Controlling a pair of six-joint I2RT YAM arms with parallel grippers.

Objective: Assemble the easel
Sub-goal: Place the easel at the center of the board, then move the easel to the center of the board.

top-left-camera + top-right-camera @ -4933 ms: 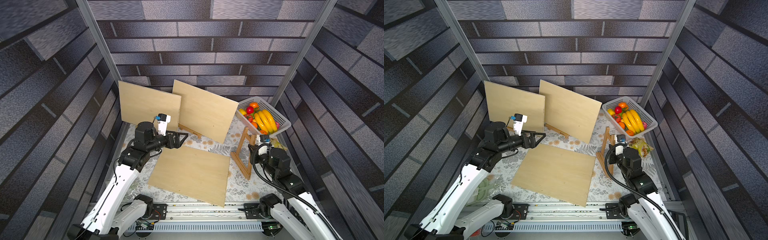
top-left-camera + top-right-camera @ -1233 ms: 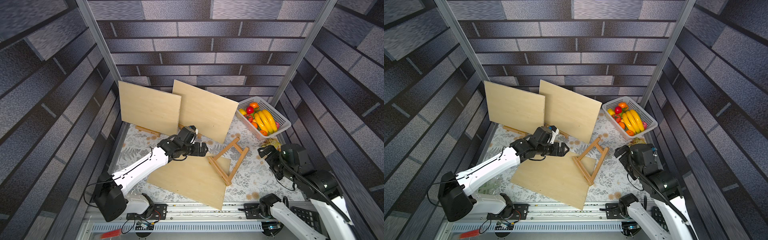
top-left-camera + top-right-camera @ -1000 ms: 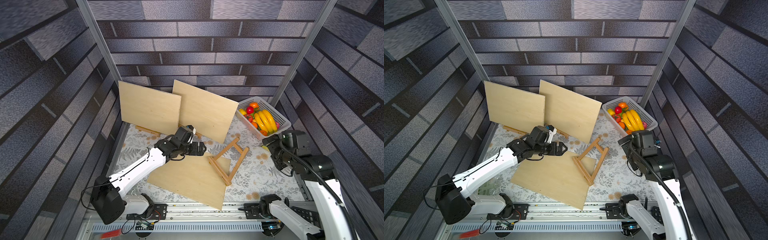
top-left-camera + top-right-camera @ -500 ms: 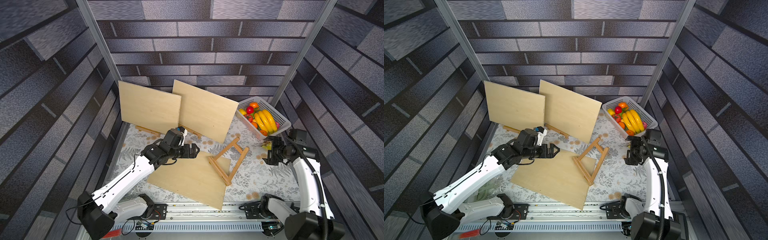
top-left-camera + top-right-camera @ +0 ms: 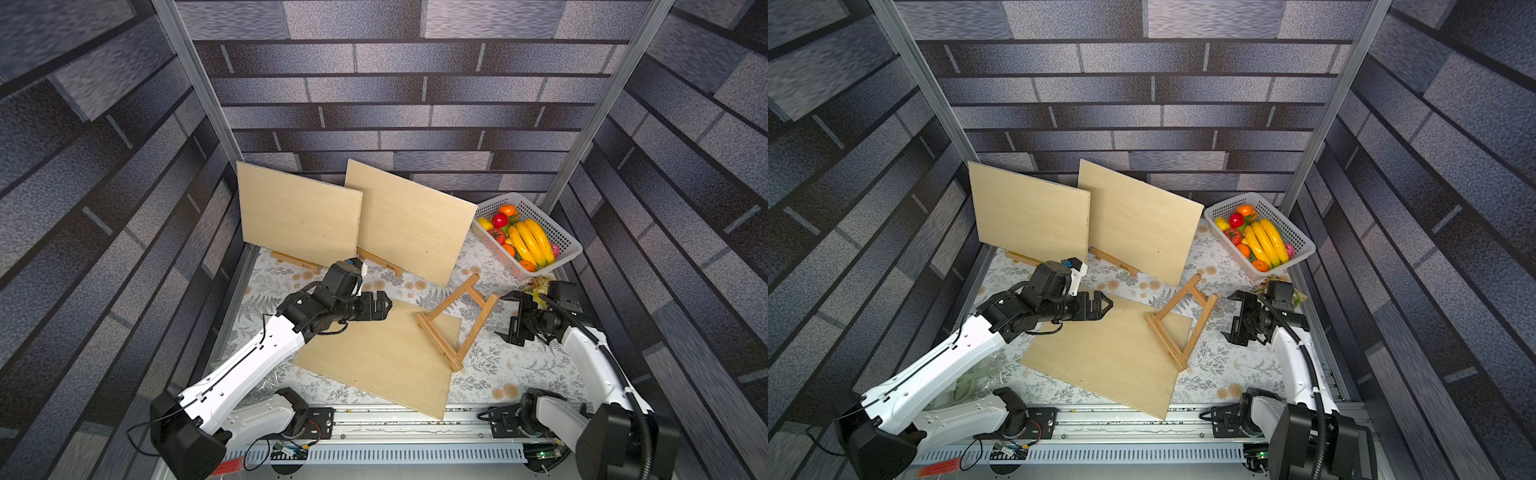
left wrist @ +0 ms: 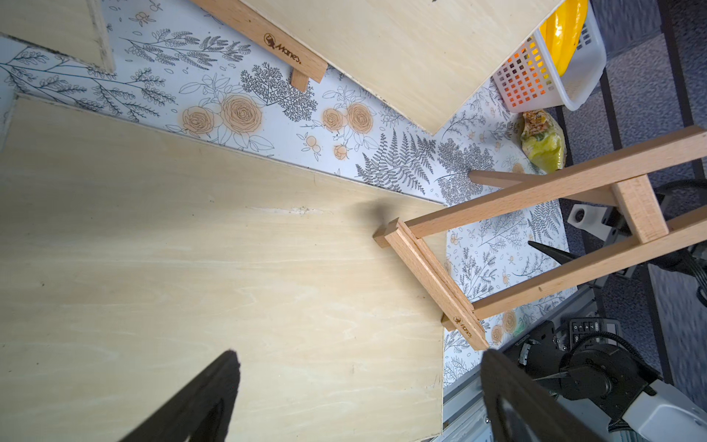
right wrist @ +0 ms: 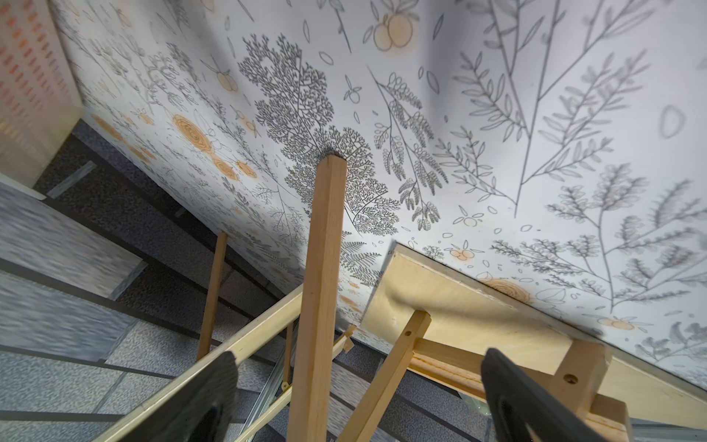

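- Left gripper [image 5: 385,304], jaws spread and empty, hovers over the flat board [image 5: 374,357]. The right gripper [image 5: 510,318], equally wide and empty, sits just beside the loose easel [image 5: 439,343].
- Loose easel: standing near the table's middle, with its ledge bar on the flat board's corner and its legs out over the floral cloth [image 5: 519,370].
- Progress, as judged: the loose easel is stood up but the flat board is not yet mounted.
- Count: three easels and three boards. Two back easels [image 5: 291,259] [image 5: 382,264] each bear an upright board [image 5: 299,224] [image 5: 409,232]. One fruit basket [image 5: 552,226].

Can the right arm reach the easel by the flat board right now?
Probably yes: the right gripper is open, facing the easel's near leg, with only bare tablecloth between them.
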